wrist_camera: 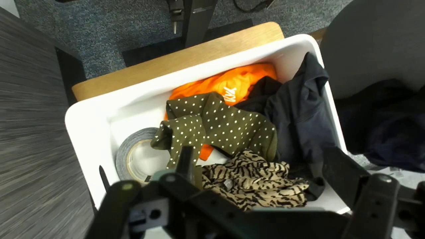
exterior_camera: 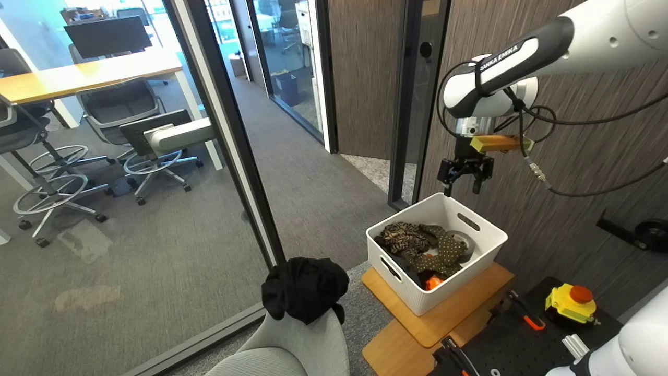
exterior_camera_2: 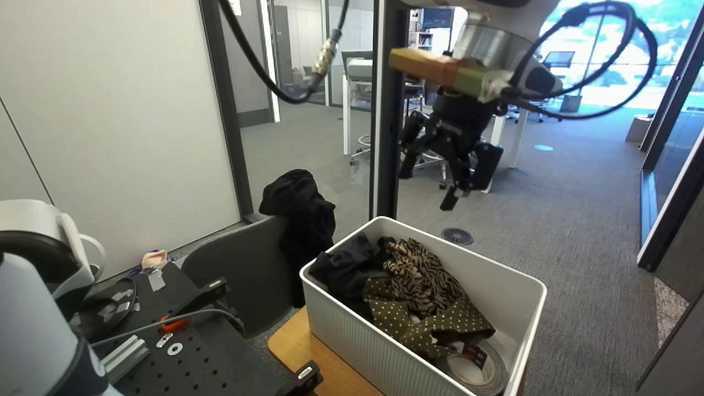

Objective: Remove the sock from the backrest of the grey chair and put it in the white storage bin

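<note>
A black cloth, the sock of the task by its place, hangs bunched over the backrest of the grey chair (exterior_camera: 321, 342). The cloth shows in both exterior views (exterior_camera: 305, 287) (exterior_camera_2: 305, 206) and at the right edge of the wrist view (wrist_camera: 385, 122). The white storage bin (exterior_camera: 467, 277) stands beside the chair; it also shows in an exterior view (exterior_camera_2: 374, 341) and fills the middle of the wrist view (wrist_camera: 99, 111). My gripper (exterior_camera: 462, 189) is open and empty above the bin, apart from the black cloth; its spread fingers also show in an exterior view (exterior_camera_2: 428, 186) and the wrist view (wrist_camera: 259, 155).
The bin holds an olive dotted cloth (wrist_camera: 232, 126), a striped cloth (wrist_camera: 255, 176), a dark cloth (wrist_camera: 302, 113), an orange cloth (wrist_camera: 239, 81) and a tape roll (wrist_camera: 126, 159). It stands on a wooden stool (exterior_camera: 376, 284). A black perforated table (exterior_camera_2: 214, 352) and a glass partition's post (exterior_camera: 224, 120) are nearby.
</note>
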